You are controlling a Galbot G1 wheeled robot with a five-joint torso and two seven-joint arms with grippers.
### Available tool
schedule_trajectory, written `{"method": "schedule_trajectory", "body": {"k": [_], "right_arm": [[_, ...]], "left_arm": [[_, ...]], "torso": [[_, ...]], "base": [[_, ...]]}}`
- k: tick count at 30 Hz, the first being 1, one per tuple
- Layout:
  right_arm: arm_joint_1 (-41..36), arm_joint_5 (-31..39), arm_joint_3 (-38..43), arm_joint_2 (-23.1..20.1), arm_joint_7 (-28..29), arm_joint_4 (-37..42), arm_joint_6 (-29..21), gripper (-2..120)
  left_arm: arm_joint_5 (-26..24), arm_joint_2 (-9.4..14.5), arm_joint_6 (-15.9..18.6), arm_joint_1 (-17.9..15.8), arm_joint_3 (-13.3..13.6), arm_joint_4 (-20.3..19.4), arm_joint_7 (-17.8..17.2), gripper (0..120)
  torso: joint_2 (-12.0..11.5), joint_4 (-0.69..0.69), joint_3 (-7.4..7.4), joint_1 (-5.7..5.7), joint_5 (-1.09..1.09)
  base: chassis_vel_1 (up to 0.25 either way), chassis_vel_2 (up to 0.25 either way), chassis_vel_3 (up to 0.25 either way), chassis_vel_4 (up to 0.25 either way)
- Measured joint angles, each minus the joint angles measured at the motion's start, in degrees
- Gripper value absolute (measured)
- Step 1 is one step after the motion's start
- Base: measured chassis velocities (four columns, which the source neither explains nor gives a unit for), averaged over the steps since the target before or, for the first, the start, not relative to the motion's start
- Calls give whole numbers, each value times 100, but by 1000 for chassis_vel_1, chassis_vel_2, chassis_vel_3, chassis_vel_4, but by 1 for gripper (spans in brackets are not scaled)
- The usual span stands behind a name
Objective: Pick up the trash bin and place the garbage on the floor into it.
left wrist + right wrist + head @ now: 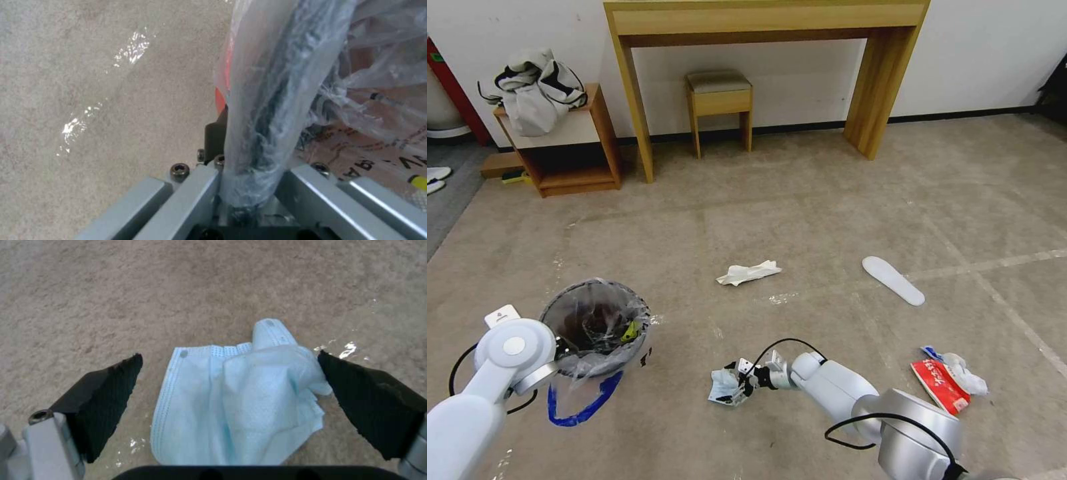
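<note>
**Bin held at left, mask between the right fingers**

Beige carpet floor (800, 200) with faded tape lines runs back to a wooden desk (760, 27). At the near left, the left gripper (249, 186) is clamped on the bag-covered rim of the trash bin (597, 327); its fingers are mostly hidden by plastic. Crumpled white paper (748, 272) lies mid-floor with open carpet around. The right gripper (227, 390), arm stretched low, stands spread around the pale-blue face mask (236, 400). Red packets (940, 385) lie near right.
</note>
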Motion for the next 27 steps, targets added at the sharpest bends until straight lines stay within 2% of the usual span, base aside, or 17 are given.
{"method": "schedule_trajectory", "body": {"k": [14,27], "right_arm": [[-51,-35,107,137,105,-50,-78,100],[-163,-171,298,-16,174,64,-25,100]], "left_arm": [[-11,63,-30,57,-18,-119,-5,0],[-16,49,-37,70,-34,-147,-14,0]], "torso": [[0,1,0,0,0],[0,0,0,0,0]], "base": [[0,0,0,0],[0,0,0,0]]}}
